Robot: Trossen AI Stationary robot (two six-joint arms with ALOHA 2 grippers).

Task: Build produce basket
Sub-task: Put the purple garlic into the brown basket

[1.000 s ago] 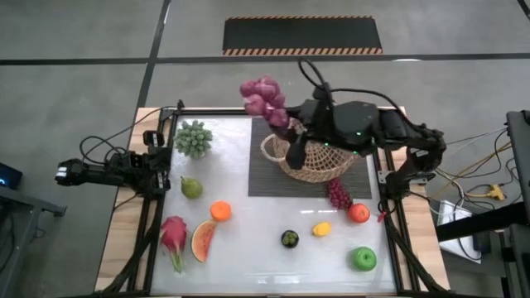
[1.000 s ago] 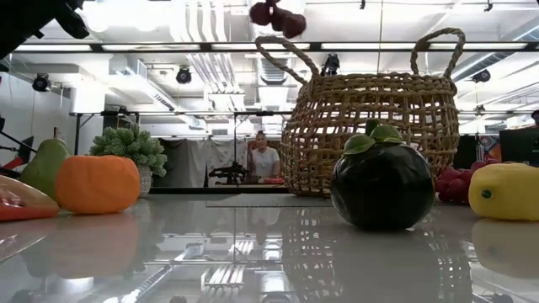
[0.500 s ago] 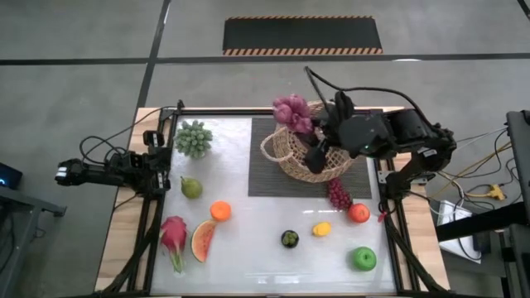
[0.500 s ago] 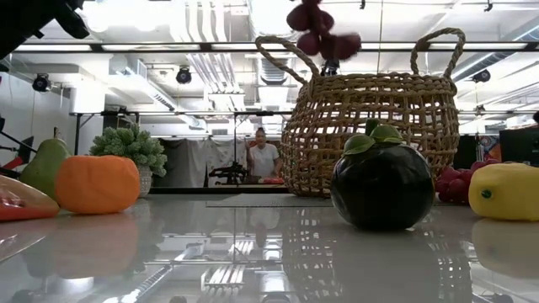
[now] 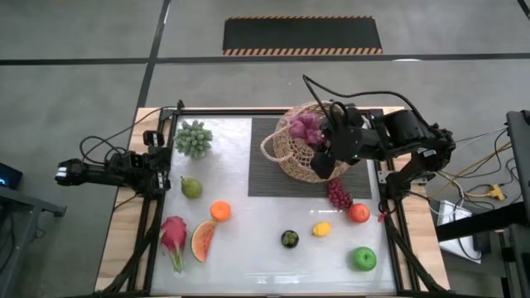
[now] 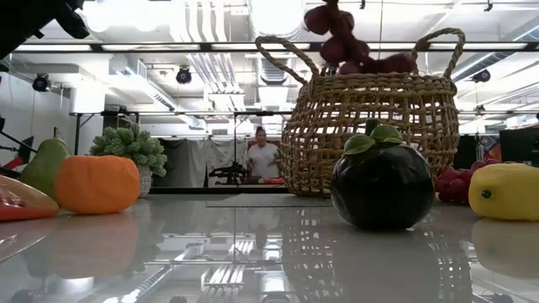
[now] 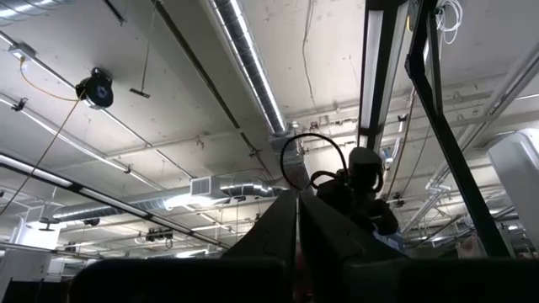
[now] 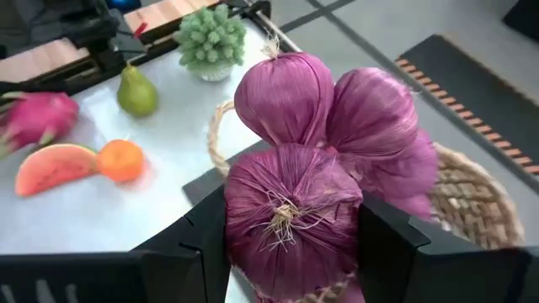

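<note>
The right gripper (image 5: 319, 142), closed on a purple bunch (image 5: 305, 127), holds it just over the basket (image 5: 291, 159) in the upper middle of the high view, so next it should lower and release, I think.

Onion bunch (image 5: 305, 129) above basket (image 5: 291, 157).

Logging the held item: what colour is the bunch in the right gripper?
Purple bunch, with fine paler streaks; clearest in the right wrist view.
</note>
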